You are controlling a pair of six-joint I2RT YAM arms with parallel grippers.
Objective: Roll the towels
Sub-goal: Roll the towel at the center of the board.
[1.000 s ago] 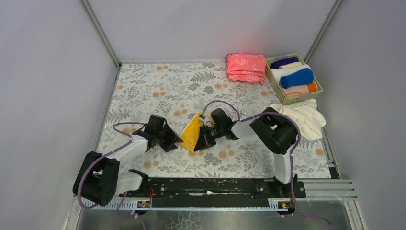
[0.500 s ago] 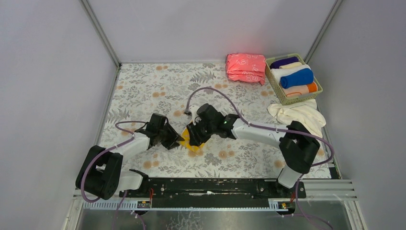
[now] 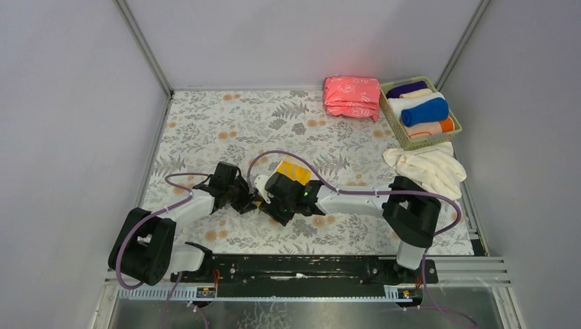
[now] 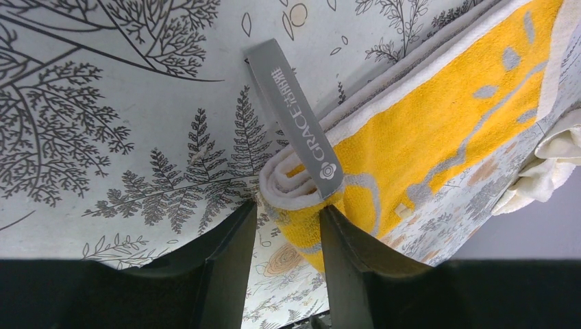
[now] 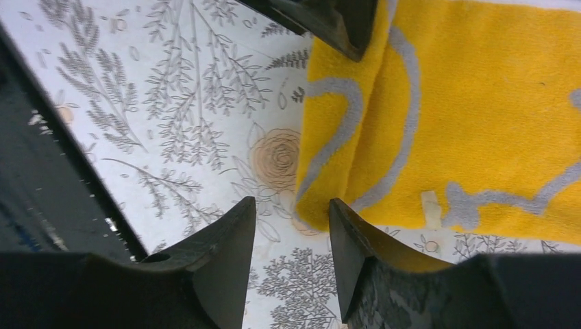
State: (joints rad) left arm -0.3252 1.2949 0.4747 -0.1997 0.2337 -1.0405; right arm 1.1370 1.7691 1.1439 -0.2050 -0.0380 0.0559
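The top external camera sits high above and behind the arm bases, facing forward and down, far enough off to take in the whole floral worktop (image 3: pixel 205 123) and its walls. The left wrist camera sits just behind the left hand (image 4: pixel 286 209), very near the worktop, looking along its dark fingers (image 4: pixel 226 267) at the rolled end of the yellow towel (image 4: pixel 425 130). The right wrist camera looks just as closely past the right hand (image 5: pixel 291 205) at that towel from the opposite side. All three views share the towel. The right wrist view also catches a left fingertip (image 5: pixel 329 20) at its top edge.

One yellow towel (image 3: pixel 291 170), one basket (image 3: pixel 397 125)
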